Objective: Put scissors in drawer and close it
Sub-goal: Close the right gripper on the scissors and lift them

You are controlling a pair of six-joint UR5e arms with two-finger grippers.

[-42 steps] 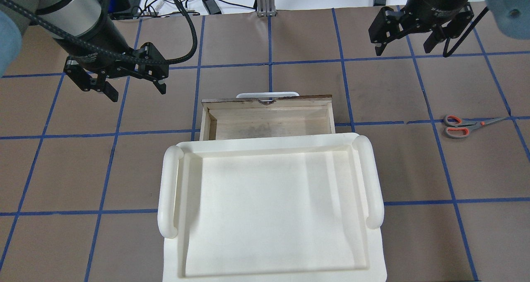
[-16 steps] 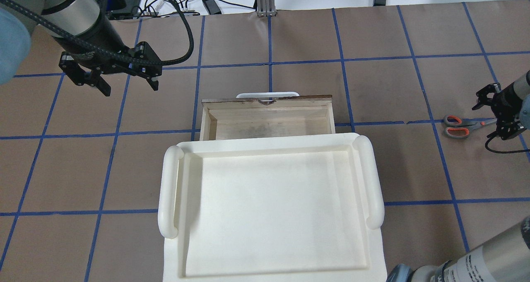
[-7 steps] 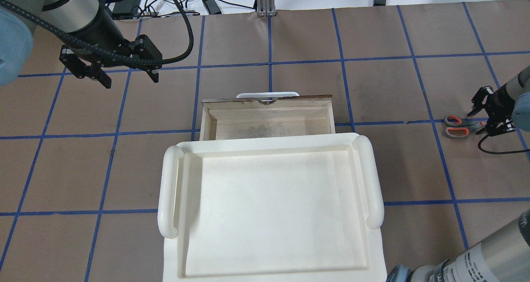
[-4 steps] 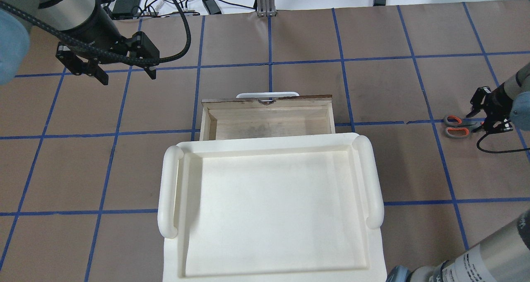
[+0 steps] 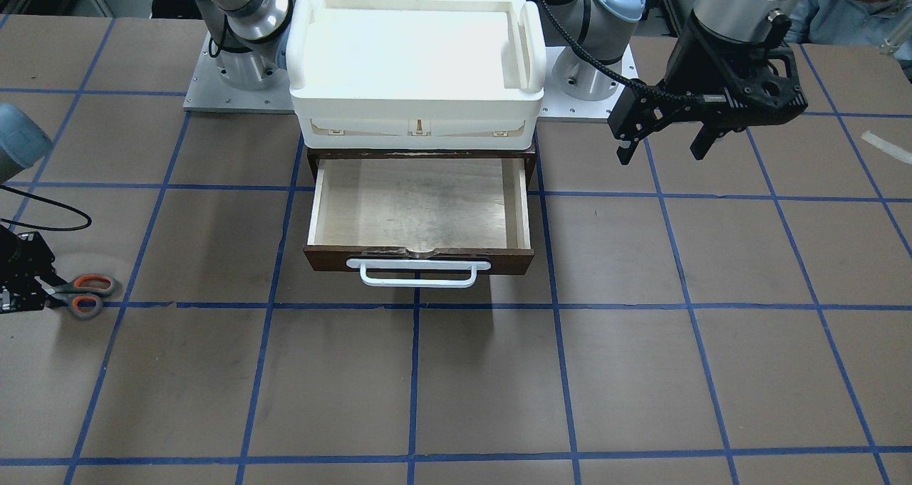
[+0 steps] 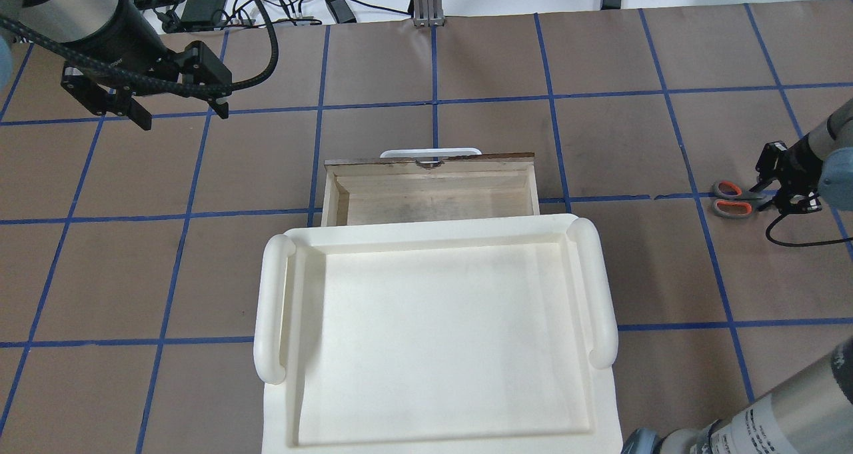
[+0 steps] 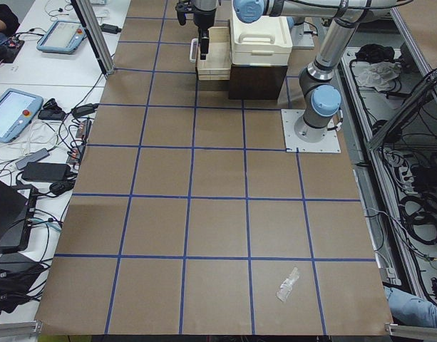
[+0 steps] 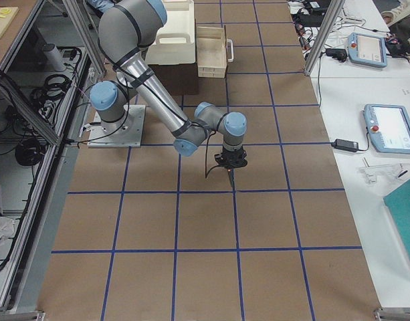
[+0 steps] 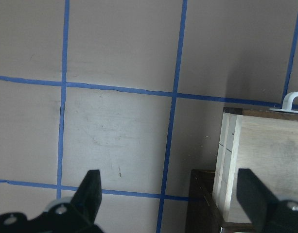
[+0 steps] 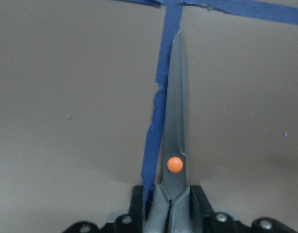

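The scissors [image 6: 732, 206] with grey and orange handles are at the table's right side, also seen in the front view [image 5: 85, 294]. My right gripper [image 6: 773, 193] is closing on the scissors just behind the pivot. In the right wrist view the silver blades [image 10: 175, 121] point away from the gripper [image 10: 170, 208] along a blue tape line. The drawer [image 6: 433, 201] stands pulled open and empty, with pale plywood inside and a white bar handle [image 5: 417, 273]. My left gripper [image 6: 180, 113] is open and empty, high above the table, far left of the drawer [image 9: 265, 160].
A cream-white plastic tray [image 6: 600, 287] sits on top of the dark cabinet that holds the drawer. Blue tape lines grid the brown table. A small clear wrapper [image 7: 288, 283] lies far off on the robot's left side. Cables and devices lie beyond the far table edge.
My right gripper came down from high at the back onto the scissors and is closing on them; the handles have shifted slightly. My left gripper has drifted farther left and forward, still open.
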